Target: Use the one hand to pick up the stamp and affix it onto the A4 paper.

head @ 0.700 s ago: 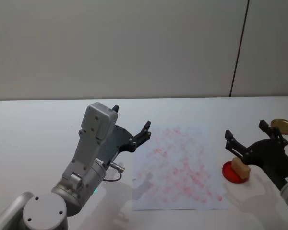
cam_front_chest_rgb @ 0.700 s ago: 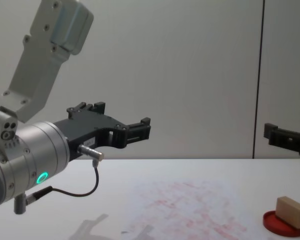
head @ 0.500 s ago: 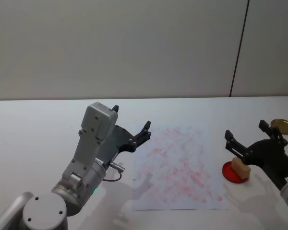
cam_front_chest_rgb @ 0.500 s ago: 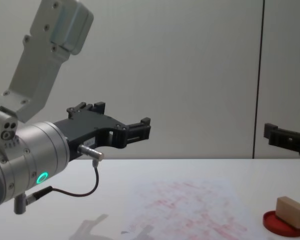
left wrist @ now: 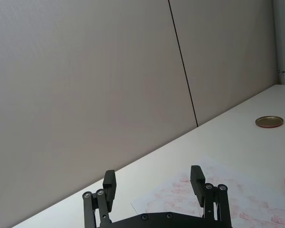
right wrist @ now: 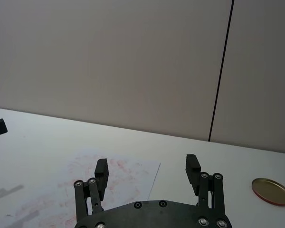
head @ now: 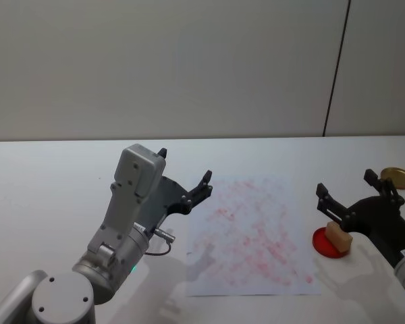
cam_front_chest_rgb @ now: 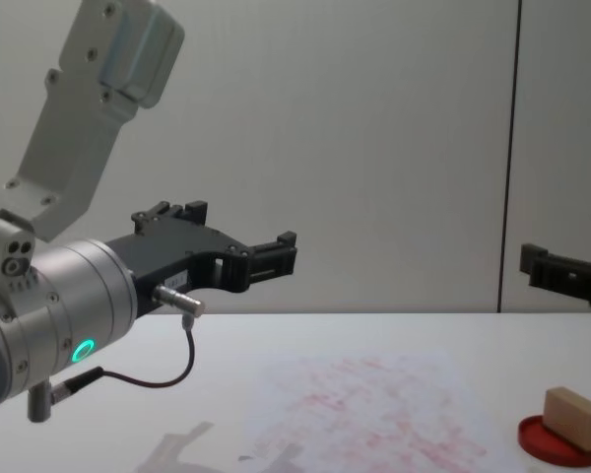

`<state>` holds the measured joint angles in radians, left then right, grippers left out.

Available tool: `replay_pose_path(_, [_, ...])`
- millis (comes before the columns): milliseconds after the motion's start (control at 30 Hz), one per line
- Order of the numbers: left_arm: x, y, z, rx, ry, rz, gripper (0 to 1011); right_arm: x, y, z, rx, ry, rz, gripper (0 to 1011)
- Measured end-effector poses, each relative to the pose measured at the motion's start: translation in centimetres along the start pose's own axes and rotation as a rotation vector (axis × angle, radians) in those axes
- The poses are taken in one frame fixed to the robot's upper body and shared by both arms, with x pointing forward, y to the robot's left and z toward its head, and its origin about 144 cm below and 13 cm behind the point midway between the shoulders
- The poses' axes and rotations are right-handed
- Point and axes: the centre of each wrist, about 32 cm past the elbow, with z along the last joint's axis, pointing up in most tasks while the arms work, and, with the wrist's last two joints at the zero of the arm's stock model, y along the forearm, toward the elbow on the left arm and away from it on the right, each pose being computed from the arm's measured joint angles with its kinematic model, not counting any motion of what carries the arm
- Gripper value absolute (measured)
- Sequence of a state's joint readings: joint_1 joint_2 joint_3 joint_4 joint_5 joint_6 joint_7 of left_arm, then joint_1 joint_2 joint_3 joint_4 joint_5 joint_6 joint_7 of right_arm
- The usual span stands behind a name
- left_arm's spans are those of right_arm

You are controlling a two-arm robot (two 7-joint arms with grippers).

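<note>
The stamp (head: pixel 338 236), a small tan wooden block, rests on a round red ink dish (head: pixel 326 246) at the right of the table; the chest view shows the stamp (cam_front_chest_rgb: pixel 574 417) lying a little tilted. My right gripper (head: pixel 344 181) hovers open just above and behind it, holding nothing, its black fingers (right wrist: pixel 192 167) spread wide. The A4 paper (head: pixel 251 234), white with many faint red marks, lies flat in the middle. My left gripper (head: pixel 185 166) hangs open in the air over the sheet's left edge, with empty fingers (left wrist: pixel 196 177).
A flat round gold lid (head: pixel 397 177) lies at the far right, behind the right gripper. A thin black cable (cam_front_chest_rgb: pixel 167 376) loops under the big silver left arm (head: pixel 131 202). The white table (head: pixel 47 182) runs back to a plain grey wall.
</note>
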<state>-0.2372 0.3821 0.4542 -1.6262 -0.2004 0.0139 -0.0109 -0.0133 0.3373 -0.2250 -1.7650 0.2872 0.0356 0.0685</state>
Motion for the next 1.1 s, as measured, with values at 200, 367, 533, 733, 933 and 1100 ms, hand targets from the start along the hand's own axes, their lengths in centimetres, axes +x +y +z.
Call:
replay_pose_path(200, [0.0,0.0,0.0,0.0,0.0,0.0,993,0.3,0.2,-0.1,-0.022,-0.001,0.007,1001])
replay_pose_path(367, [0.0,0.0,0.0,0.0,0.0,0.0,993,0.6,0.3,-0.4,-0.056,0.0,0.016,1001])
replay_pose_path(533, [0.0,0.0,0.0,0.0,0.0,0.0,993,1.0,0.4,-1.0,-0.106,0.002,0.03,1001])
replay_pose_path(733, [0.0,0.0,0.0,0.0,0.0,0.0,993,1.5,0.5,-1.9,-0.161,0.004,0.04,1001])
replay_pose_path(933, [0.0,0.0,0.0,0.0,0.0,0.0,993,1.8,0.5,-2.7,-0.202,0.003,0.046,1001])
replay_pose_path(1100, [0.0,0.0,0.0,0.0,0.0,0.0,993,2.1,0.6,-3.4,-0.234,0.006,0.049,1001])
